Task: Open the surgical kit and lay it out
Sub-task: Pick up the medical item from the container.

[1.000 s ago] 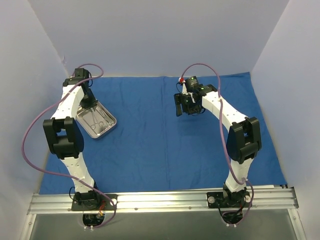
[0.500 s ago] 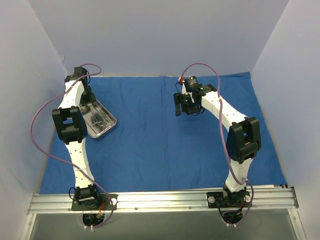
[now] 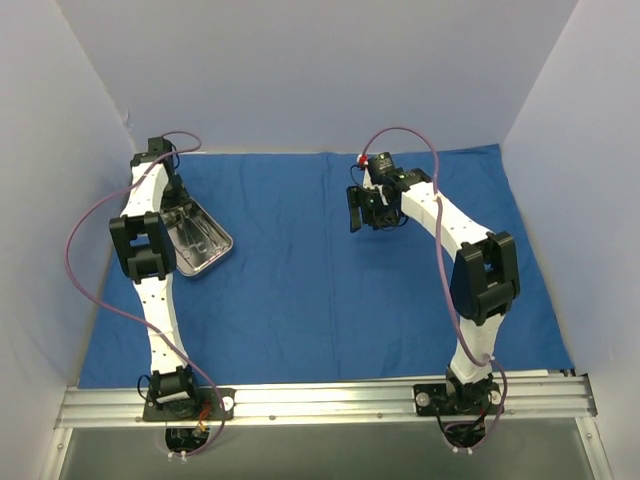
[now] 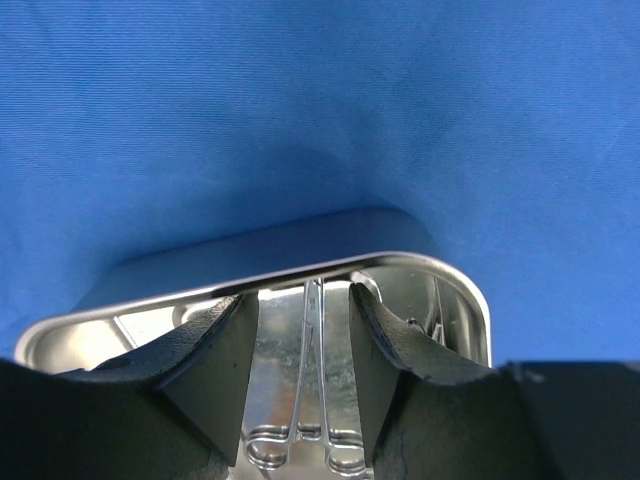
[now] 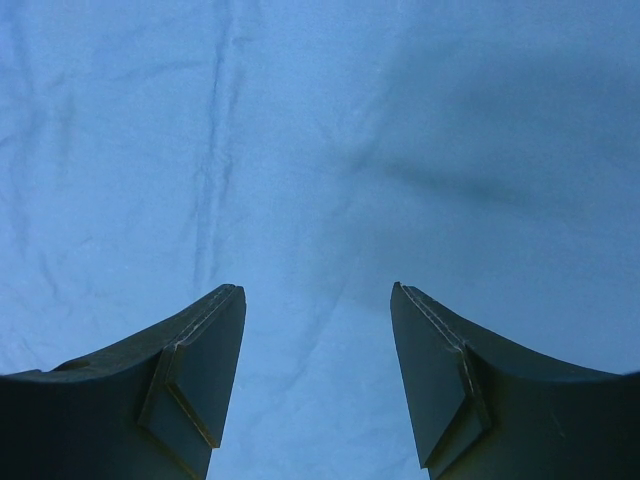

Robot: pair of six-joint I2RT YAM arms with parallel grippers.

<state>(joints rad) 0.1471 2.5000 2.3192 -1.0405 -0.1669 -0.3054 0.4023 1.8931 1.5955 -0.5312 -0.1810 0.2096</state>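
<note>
The surgical kit's royal-blue cloth [image 3: 320, 270] lies spread flat over the table. Its shiny steel tray [image 3: 215, 258] sits at the left on the cloth. Thin ring-handled instruments [image 3: 204, 236] lie inside it. My left gripper [image 3: 179, 211] is at the tray's far left end. In the left wrist view it [image 4: 303, 300] is open, with one instrument [image 4: 312, 380] lying in the tray [image 4: 430, 262] between the fingers and a gap on each side. My right gripper [image 3: 358, 212] hangs open above the cloth [image 5: 320, 150] at the back centre, holding nothing [image 5: 315, 288].
Pale walls close the table in on the left, back and right. A metal rail [image 3: 330, 400] with both arm bases runs along the near edge. A second instrument [image 4: 438, 310] lies along the tray's right side.
My left gripper has opened over the tray, and the left arm's elbow has swung back and to the right. The right arm has hardly moved.
</note>
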